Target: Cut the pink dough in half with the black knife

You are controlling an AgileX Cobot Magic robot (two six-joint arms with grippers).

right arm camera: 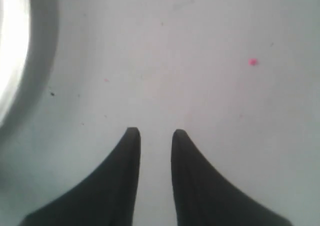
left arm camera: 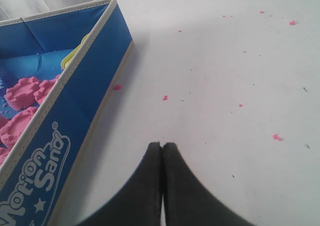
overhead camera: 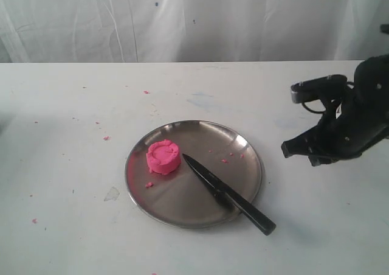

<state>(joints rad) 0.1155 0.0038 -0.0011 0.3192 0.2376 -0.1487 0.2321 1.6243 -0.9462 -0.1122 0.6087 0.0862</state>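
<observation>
The pink dough [overhead camera: 163, 157] is one round puck on the left part of the steel plate [overhead camera: 243, 146]. The black knife [overhead camera: 228, 193] lies diagonally across the plate, tip near the dough, handle sticking out over the plate's front right rim. My right gripper [overhead camera: 290, 149] hovers over the table to the right of the plate; in the right wrist view its jaws [right arm camera: 155, 132] stand apart with only bare table between them. My left gripper [left arm camera: 162, 145] is shut on nothing, over the table beside a blue box; it does not show in the exterior view.
A blue Motion Sand box [left arm camera: 75, 93] with pink moulded shapes [left arm camera: 22, 93] inside stands close to the left gripper. Tiny pink crumbs [overhead camera: 106, 138] are scattered over the white table and plate. A white curtain hangs behind the table.
</observation>
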